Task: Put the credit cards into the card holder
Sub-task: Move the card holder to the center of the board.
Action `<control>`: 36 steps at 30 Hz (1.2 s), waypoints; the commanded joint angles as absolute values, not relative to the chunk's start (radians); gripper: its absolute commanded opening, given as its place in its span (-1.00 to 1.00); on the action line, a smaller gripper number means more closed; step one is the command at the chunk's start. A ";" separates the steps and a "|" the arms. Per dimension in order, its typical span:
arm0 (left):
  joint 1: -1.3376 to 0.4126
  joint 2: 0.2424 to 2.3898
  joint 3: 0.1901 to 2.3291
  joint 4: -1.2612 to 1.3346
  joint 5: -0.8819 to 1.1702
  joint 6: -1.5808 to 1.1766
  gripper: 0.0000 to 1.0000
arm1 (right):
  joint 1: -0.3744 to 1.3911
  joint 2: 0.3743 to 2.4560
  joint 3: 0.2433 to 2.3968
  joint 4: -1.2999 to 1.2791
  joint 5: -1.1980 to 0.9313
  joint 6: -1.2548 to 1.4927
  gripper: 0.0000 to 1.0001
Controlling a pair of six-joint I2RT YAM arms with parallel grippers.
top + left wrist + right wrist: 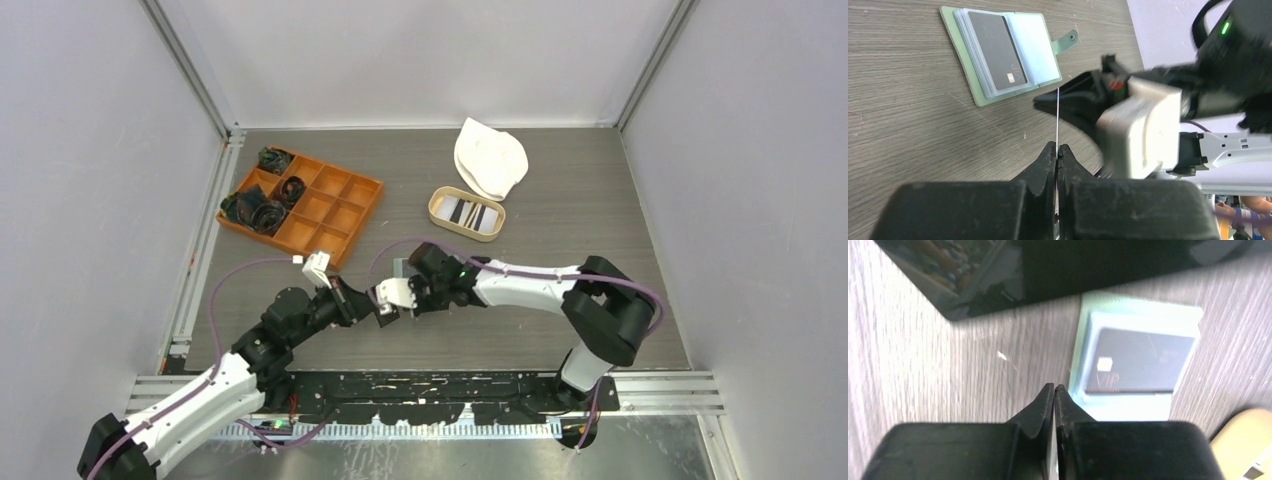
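The left gripper (1057,148) was clenched on a thin credit card (1057,120), seen edge-on as a pale upright line rising from between its black fingers. The right gripper (1054,389) was also closed, fingertips pressed together. In the left wrist view its tips were clear of that same card, lower down near the table. The two grippers faced each other above the grey wood-grain table (908,125), near its middle.

Just beyond them on the table lay the card holder (1040,47), a sage-green wallet folded open and flat, its snap tab (1068,39) sticking out to one side. A black card (998,50) sat in one of its pale blue-grey pockets.

Farther back and to the right was an oval tan tray (434,207) with more cards (470,214) lying in it, and behind it a white fabric item (490,160). At the back left stood an orange compartment box (352,222) holding dark bundles of cord (255,210).
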State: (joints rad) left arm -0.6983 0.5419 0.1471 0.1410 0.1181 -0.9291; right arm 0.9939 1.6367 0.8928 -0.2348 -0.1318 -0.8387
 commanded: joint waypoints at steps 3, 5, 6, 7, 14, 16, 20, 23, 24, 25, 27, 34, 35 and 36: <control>-0.700 0.593 0.154 0.257 0.134 -0.912 -1.00 | 0.728 1.489 0.987 -0.524 -0.495 -0.806 -0.55; -0.701 0.631 0.166 0.289 0.137 -0.899 -1.00 | 0.650 1.497 1.013 -0.566 -0.515 -0.746 -0.40; -0.700 0.654 0.179 0.298 0.140 -0.886 -1.00 | 0.619 1.512 1.034 -0.581 -0.524 -0.705 -0.36; -0.701 0.678 0.194 0.306 0.146 -0.871 -1.00 | 0.591 1.532 1.060 -0.604 -0.539 -0.670 -0.33; -0.693 0.897 0.333 0.338 0.229 -0.773 -1.00 | 0.547 1.678 1.125 -0.574 -0.480 -0.476 0.06; -0.690 0.940 0.349 0.350 0.251 -0.764 -1.00 | 0.546 1.705 1.124 -0.531 -0.460 -0.414 0.15; -0.685 0.989 0.345 0.379 0.270 -0.764 -1.00 | 0.545 1.755 1.149 -0.490 -0.407 -0.343 0.21; -0.683 0.994 0.336 0.378 0.275 -0.762 -1.00 | 0.548 1.773 1.164 -0.467 -0.415 -0.345 0.22; -0.681 0.991 0.333 0.374 0.274 -0.759 -1.00 | 0.550 1.776 1.173 -0.465 -0.425 -0.354 0.22; -0.681 0.984 0.330 0.366 0.272 -0.755 -1.00 | 0.553 1.780 1.185 -0.463 -0.436 -0.364 0.22; -0.681 0.965 0.325 0.337 0.263 -0.749 -1.00 | 0.562 1.801 1.217 -0.468 -0.454 -0.378 0.24; -0.682 0.858 0.264 0.285 0.252 -0.768 -1.00 | 0.596 1.921 1.388 -0.532 -0.475 -0.382 0.24; -0.682 0.843 0.254 0.282 0.247 -0.772 -1.00 | 0.597 1.945 1.416 -0.543 -0.481 -0.375 0.25; -0.681 0.829 0.246 0.278 0.244 -0.776 -1.00 | 0.596 1.970 1.447 -0.560 -0.483 -0.372 0.25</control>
State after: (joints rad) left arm -0.6857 0.8856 0.2752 0.2832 0.2497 -0.7765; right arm 0.5873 1.9102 1.3373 -0.5251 -0.4488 -0.3870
